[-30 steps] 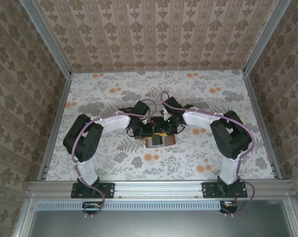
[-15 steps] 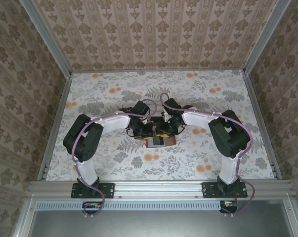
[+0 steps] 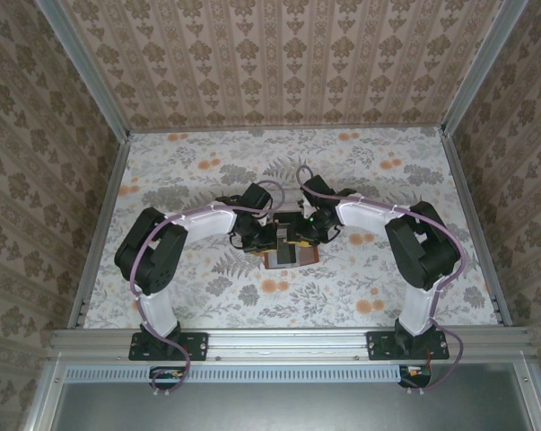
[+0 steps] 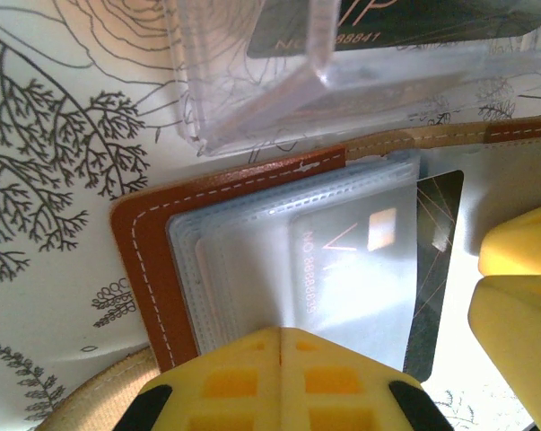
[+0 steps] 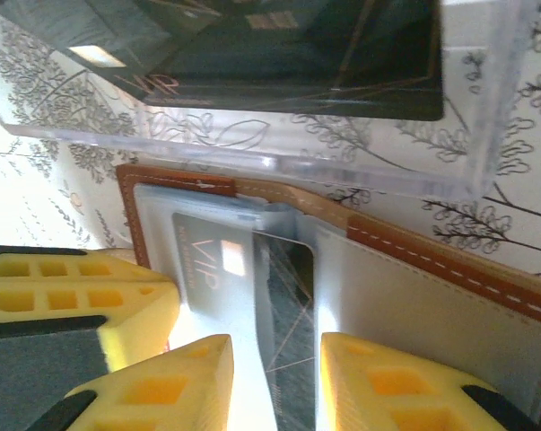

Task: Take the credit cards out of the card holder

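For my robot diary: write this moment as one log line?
left gripper shut, over wallet | right gripper straddling dark card, grip unclear | clear tray holds another card

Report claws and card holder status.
Left claw shut, tips on card holder sleeves. Right claw part open, straddling dark card sticking out. Clear tray alongside, second card inside. Nothing blocking.

Largely hidden under both wrists at the centre of the top view: the card holder (image 3: 291,258), its contents too small to tell. Cut off by the upper edge of the left wrist view: the clear tray (image 4: 252,103) and its dark card (image 4: 405,22). Lost between the pads of the right gripper (image 5: 274,359), at the bottom of the right wrist view: the lower end of the sleeved card (image 5: 283,287).
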Controlling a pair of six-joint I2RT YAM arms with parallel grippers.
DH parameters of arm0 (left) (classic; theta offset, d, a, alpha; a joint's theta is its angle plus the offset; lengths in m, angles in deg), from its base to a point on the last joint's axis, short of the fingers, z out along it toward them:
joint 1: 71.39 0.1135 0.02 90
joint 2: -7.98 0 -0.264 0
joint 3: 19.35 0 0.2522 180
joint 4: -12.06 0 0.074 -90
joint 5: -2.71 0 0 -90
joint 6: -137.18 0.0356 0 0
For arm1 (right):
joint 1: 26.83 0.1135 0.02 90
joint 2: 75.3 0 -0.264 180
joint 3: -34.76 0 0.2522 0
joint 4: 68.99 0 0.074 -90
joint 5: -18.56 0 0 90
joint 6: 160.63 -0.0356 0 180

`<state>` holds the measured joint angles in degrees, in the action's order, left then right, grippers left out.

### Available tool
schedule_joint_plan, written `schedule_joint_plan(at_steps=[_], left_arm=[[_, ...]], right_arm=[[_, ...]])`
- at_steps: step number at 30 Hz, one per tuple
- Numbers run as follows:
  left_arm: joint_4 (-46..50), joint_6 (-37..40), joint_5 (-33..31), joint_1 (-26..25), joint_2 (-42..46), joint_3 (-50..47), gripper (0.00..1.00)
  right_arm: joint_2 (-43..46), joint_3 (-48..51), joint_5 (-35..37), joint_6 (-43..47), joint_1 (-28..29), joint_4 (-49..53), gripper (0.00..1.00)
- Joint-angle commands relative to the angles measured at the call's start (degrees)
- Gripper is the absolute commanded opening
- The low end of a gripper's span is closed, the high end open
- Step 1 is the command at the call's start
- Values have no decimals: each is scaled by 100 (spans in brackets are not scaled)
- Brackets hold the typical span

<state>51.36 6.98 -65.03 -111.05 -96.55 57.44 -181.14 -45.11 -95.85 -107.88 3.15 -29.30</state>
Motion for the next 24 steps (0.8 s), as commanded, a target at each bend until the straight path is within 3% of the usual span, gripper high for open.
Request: schedule_joint_plan(at_steps=[1,15,24], left_arm=[[390,162,-195,37,-85,8,2],[457,207,-178,35,-105,52,2],[480,222,-178,32,-120,81,2]], right_arm=[[-102,136,-18,118,-25,96,33],[-191,339,-659,-59,-26,-437,32],[-7,444,-873,-236,-42,-657,26]])
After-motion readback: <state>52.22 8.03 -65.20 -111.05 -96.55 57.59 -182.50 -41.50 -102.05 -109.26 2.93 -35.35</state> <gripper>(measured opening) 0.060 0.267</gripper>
